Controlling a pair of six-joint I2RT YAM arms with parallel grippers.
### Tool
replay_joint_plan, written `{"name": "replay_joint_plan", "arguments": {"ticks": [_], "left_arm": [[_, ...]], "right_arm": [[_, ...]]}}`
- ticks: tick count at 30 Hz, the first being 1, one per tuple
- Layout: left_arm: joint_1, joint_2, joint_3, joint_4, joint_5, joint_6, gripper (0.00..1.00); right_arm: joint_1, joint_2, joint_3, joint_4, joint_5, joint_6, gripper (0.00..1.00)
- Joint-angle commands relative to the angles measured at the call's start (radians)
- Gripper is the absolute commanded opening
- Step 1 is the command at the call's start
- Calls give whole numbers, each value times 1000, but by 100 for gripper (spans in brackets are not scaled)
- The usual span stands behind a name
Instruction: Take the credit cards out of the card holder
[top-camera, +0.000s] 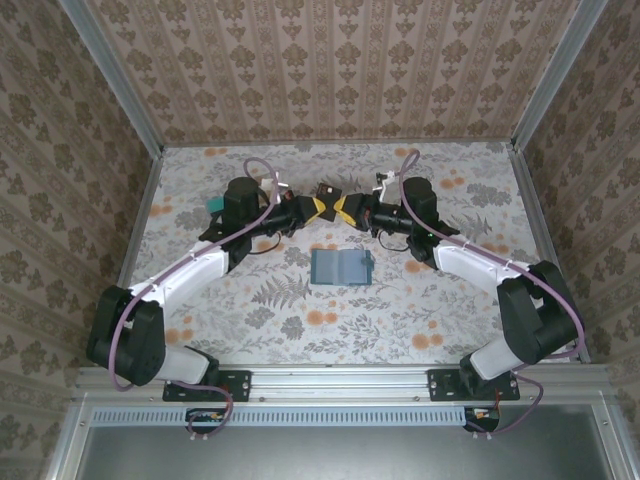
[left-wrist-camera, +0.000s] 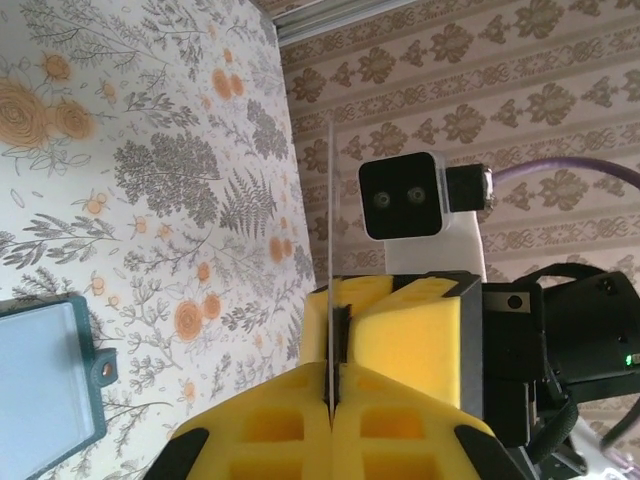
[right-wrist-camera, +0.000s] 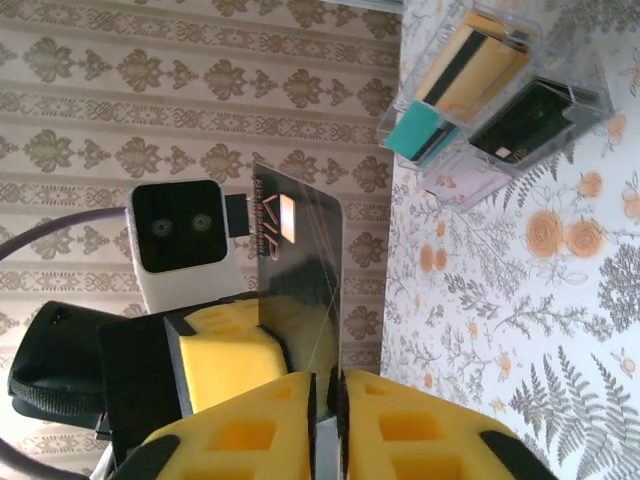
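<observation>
A grey glossy credit card (right-wrist-camera: 300, 260) stands in the air between my two grippers, which meet tip to tip above the back of the table. My left gripper (left-wrist-camera: 330, 400) is shut on the card, seen edge-on as a thin line (left-wrist-camera: 329, 200). My right gripper (right-wrist-camera: 330, 385) has a narrow gap between its fingers, and the card's lower edge still sits in that gap. From above, the left gripper (top-camera: 318, 207) and right gripper (top-camera: 345, 208) face each other. The teal card holder (top-camera: 341, 267) lies opened flat on the table below them, also at the lower left (left-wrist-camera: 45, 375).
A clear plastic tray (right-wrist-camera: 560, 60) sits on the floral table and holds a tan-orange card with a dark stripe (right-wrist-camera: 470, 65), a teal card (right-wrist-camera: 415, 135) and a dark green card (right-wrist-camera: 530, 120). Patterned walls (top-camera: 330, 70) close in the back and sides.
</observation>
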Motion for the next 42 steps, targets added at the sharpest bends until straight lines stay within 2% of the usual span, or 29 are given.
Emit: {"name": "replay_joint_plan", "arguments": {"ticks": [1,4,7,9,13,19,24,29,34,42], "left_arm": [[7,-9,24,-99,-17,90,0],[18,-21,44,-229,-80,183,0],[32,-38,67,-382,-156,299,0],[34,-51,88,-497,-222,378,0],[88,-89,131,-744,-423,546,0],[177,-187,129,-843,-536,777,0],[254,-215,155,-843,-493,1002,0],[285,-130,254,-875,-474,1211,0],[293,-33,314,-819,-476,1387,0],[302,159,416,-850,-387,1720,0]], "right_arm": [[-4,-42,16,-169,12,-94,37],[-4,-76,40,-336,68,-184,56],[-6,-106,43,-414,104,-245,66],[-5,-116,45,-467,133,-282,71],[-5,-155,48,-538,181,-347,78],[-6,-167,73,-643,239,-433,90],[-9,-176,71,-683,275,-466,100],[-20,-176,56,-694,277,-472,100],[-42,-182,43,-712,265,-481,100],[-58,-206,28,-747,259,-499,100]]}}
